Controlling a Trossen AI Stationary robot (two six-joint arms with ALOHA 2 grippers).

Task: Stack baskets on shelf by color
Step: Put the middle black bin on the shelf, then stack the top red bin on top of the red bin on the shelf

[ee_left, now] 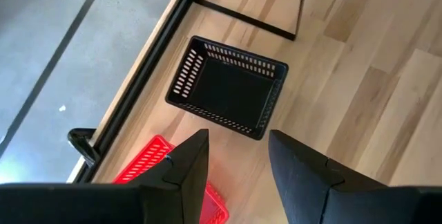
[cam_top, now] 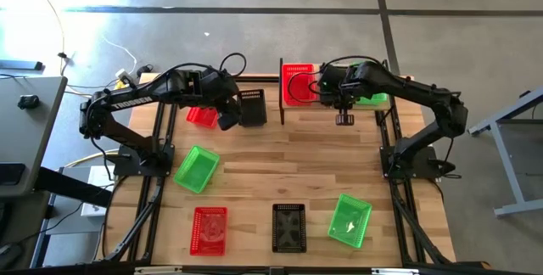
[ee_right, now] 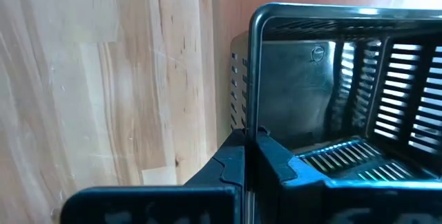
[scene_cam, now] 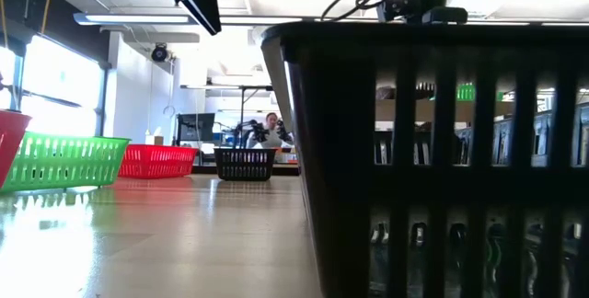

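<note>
My left gripper (ee_left: 238, 162) (cam_top: 227, 120) is open and hangs above the table, just short of a black basket (ee_left: 228, 86) (cam_top: 252, 107) that stands on its base. A red basket (ee_left: 162, 165) lies beside it, under the arm. My right gripper (ee_right: 247, 137) (cam_top: 344, 109) is shut on another black basket (ee_right: 331, 92) by the shelf (cam_top: 282, 109) at the table's far edge. On the shelf sit a red basket (cam_top: 297, 84) and a green basket (cam_top: 372, 98). In the high view my right arm hides most of the held basket. My right gripper pinches the black basket's side wall at its rim (ee_right: 239, 106), with one finger inside the basket and one outside. The basket is tilted in the hold, its open side facing the wrist camera. Whether it is lifted clear or rests on something, I cannot tell.
Four more baskets stand on the near half of the table: green (cam_top: 197, 169), red (cam_top: 209, 228), black (cam_top: 288, 227) and green (cam_top: 349, 220). The near black one fills the low view's right side (scene_cam: 442, 160). Bare planks lie in the table's middle (cam_top: 305, 160).
</note>
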